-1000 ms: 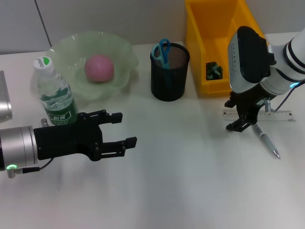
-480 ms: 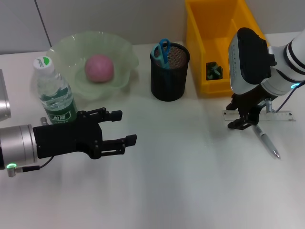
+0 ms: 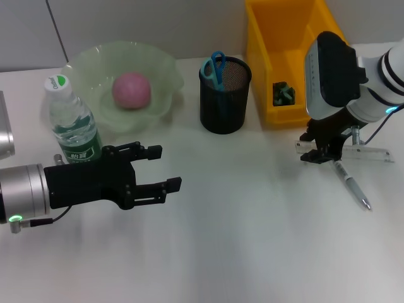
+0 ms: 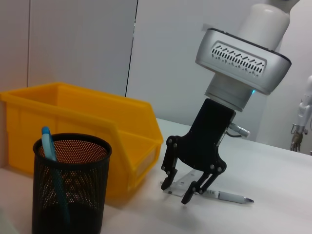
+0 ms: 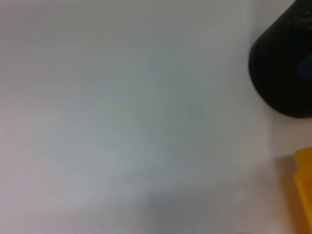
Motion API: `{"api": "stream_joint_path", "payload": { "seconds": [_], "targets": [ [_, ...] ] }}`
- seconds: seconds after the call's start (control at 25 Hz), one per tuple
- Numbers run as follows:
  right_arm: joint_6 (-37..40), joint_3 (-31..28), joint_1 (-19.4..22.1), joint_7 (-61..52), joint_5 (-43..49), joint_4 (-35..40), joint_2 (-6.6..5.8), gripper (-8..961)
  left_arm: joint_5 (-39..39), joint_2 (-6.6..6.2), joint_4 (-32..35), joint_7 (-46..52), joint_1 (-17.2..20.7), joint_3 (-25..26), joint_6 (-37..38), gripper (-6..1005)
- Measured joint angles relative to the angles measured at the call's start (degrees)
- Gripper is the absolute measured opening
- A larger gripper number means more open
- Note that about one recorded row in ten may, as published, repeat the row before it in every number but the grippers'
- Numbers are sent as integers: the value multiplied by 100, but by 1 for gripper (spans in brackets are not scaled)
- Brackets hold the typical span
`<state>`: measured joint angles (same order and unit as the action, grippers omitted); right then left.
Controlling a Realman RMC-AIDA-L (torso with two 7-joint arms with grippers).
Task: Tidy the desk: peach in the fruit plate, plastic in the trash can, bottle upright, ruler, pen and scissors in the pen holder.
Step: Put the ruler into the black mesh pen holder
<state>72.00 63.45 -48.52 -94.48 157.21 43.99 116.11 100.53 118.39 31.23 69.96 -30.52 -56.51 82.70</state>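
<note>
The pink peach (image 3: pixel 131 89) lies in the green fruit plate (image 3: pixel 161 69). Beside the plate the bottle (image 3: pixel 72 123) stands upright. Blue-handled scissors (image 3: pixel 214 66) stick out of the black mesh pen holder (image 3: pixel 225 104). Green plastic (image 3: pixel 283 93) sits in the yellow trash can (image 3: pixel 284 38). The clear ruler (image 3: pixel 360 153) and the pen (image 3: pixel 351 185) lie on the table at the right. My right gripper (image 3: pixel 314 154) is closing over the ruler's (image 4: pixel 183 179) left end, fingers (image 4: pixel 165 181) down at the table. My left gripper (image 3: pixel 165 169) is open and holds nothing, just in front of the bottle.
The white table (image 3: pixel 240 240) stretches wide in front of both arms. In the right wrist view the pen holder (image 5: pixel 285 73) and a corner of the trash can (image 5: pixel 304 180) show at the edge. The pen (image 4: pixel 226 196) lies just beside the right gripper (image 4: pixel 176 191).
My right gripper has shifted a little back from the pen's upper end onto the ruler's left end. The left arm has stayed still.
</note>
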Motion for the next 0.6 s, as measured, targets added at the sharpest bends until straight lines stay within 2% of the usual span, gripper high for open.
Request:
{"api": "stream_joint_path", "payload": {
  "seconds": [0.08, 0.28, 0.6],
  "targets": [
    [31, -16, 15, -8, -44, 82, -1, 364, -2, 0, 2, 0, -4, 0, 3, 786],
    [433, -216, 112, -32, -366, 517, 8, 363, -20, 0, 5, 0, -12, 0, 31, 786],
    [1018, -612, 529, -17, -1512, 1572, 40, 364, -61, -6, 6, -60, 17, 0, 16, 785]
  ]
}}
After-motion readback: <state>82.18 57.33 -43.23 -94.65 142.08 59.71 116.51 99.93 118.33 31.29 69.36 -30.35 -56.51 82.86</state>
